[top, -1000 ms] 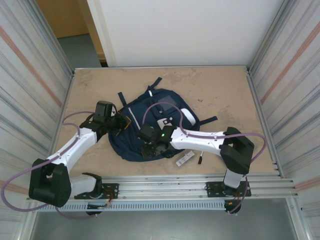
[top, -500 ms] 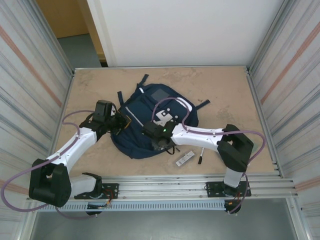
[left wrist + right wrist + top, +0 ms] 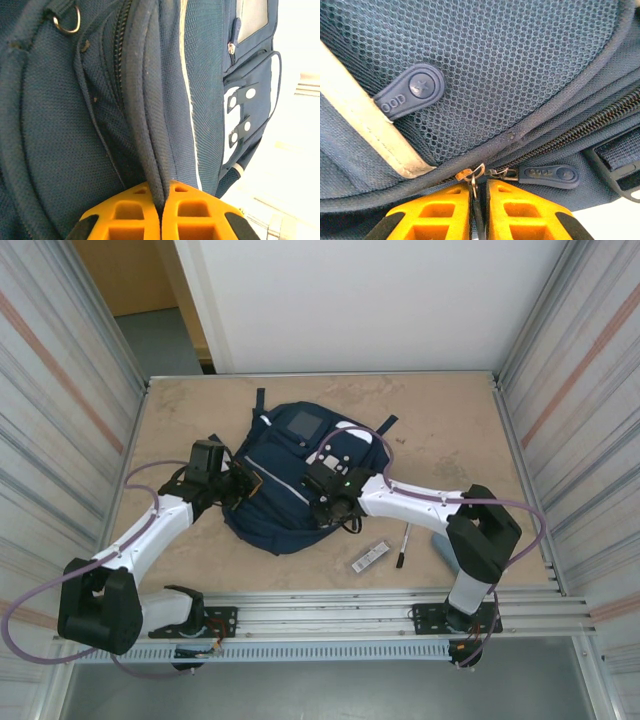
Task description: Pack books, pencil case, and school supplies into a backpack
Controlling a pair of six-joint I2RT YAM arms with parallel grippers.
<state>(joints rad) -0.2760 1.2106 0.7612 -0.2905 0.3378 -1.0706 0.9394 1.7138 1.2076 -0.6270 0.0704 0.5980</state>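
In the top external view, the navy backpack (image 3: 285, 510) is seen lying on the desk (image 3: 450, 430), left of centre, its grey front panel (image 3: 302, 422) turned toward the far edge. The left gripper (image 3: 247, 486) is set against the bag's left side and the right gripper (image 3: 328, 504) against its right side; how the fingers stand cannot be told from above. A black pen (image 3: 402, 545) with a white tip and a white-and-black bar (image 3: 370, 557) are laid on the bare desk just near of the bag, side by side but apart, below the right arm's forearm.

In the left wrist view, the orange fingers (image 3: 132, 212) of the left gripper (image 3: 162, 194) are pressed together on a raised fold of the backpack (image 3: 55, 130) beside a closed zip (image 3: 120, 45). A pale stripe (image 3: 187, 100), white patches (image 3: 231, 135) and a metal ring (image 3: 70, 20) are seen further along.

In the right wrist view, the fingers (image 3: 440, 212) of the right gripper (image 3: 478, 189) are drawn almost together, and a dark zip pull (image 3: 478, 205) hanging from a small metal link is pinched in the narrow gap. A second pull (image 3: 547, 175) lies just beside it along the zip, under the backpack's mesh pocket (image 3: 510, 60).
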